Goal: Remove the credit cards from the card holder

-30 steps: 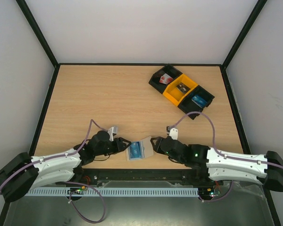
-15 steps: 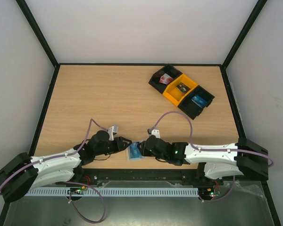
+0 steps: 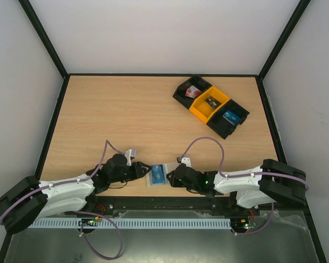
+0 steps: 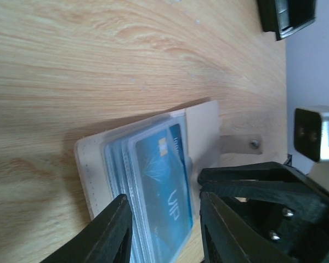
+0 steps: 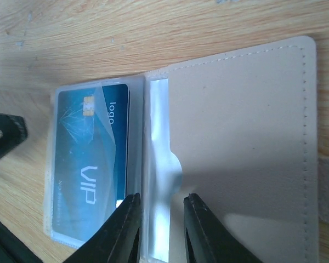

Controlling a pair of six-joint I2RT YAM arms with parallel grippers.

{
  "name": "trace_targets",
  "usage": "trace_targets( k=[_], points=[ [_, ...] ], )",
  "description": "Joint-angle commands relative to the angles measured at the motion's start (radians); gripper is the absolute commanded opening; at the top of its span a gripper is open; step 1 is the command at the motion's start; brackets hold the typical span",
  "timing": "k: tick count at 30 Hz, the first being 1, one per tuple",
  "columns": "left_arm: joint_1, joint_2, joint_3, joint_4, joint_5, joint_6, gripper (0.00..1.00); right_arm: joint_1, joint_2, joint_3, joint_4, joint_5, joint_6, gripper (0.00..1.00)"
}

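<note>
The card holder (image 3: 152, 176) lies open near the table's front edge, its cream cover (image 5: 241, 137) spread flat. A blue credit card (image 5: 90, 159) marked VIP sits in the top clear pocket (image 4: 159, 186). My left gripper (image 3: 145, 171) comes in from the left. Its jaws (image 4: 163, 195) are part open astride the pocket stack. My right gripper (image 3: 171, 176) comes in from the right. Its narrow jaws (image 5: 160, 195) are apart over the empty clear pocket's notched edge, beside the card. Bare cover shows between that edge and one finger.
At the back right stand three joined bins: a black one (image 3: 190, 91) with a red-and-white item, a yellow one (image 3: 209, 104) with a small dark item, and a black one (image 3: 237, 124) with a blue card (image 3: 230, 116). The table's front edge lies just in front of the holder.
The right arm has swung left onto the holder, covering its right half, and its jaws have narrowed. The left gripper has stayed put, closing slightly.
</note>
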Motion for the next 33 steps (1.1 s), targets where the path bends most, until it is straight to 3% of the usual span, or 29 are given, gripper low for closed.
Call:
trace_targets(
  k=[1, 8, 16, 22, 26, 33],
  points=[
    [-0.004, 0.058, -0.026, 0.054, 0.007, 0.015, 0.36, -0.007, 0.047, -0.037, 0.101, -0.032, 0.005, 0.23],
    [-0.004, 0.107, -0.020, 0.059, 0.001, 0.025, 0.29, -0.007, 0.031, -0.030, 0.153, -0.054, 0.012, 0.22],
    [-0.004, 0.088, 0.013, -0.073, -0.071, 0.047, 0.20, -0.019, 0.024, 0.024, 0.180, -0.046, 0.002, 0.19],
    [-0.004, -0.008, 0.016, -0.093, -0.056, 0.020, 0.22, -0.055, 0.066, 0.024, 0.230, -0.069, 0.003, 0.18],
    [-0.006, -0.050, -0.022, -0.002, -0.039, -0.020, 0.24, -0.081, 0.098, 0.035, 0.245, -0.090, -0.012, 0.17],
    [-0.004, 0.032, -0.041, 0.075, -0.026, 0.008, 0.20, -0.093, 0.156, 0.060, 0.272, -0.125, -0.019, 0.17]
  ],
)
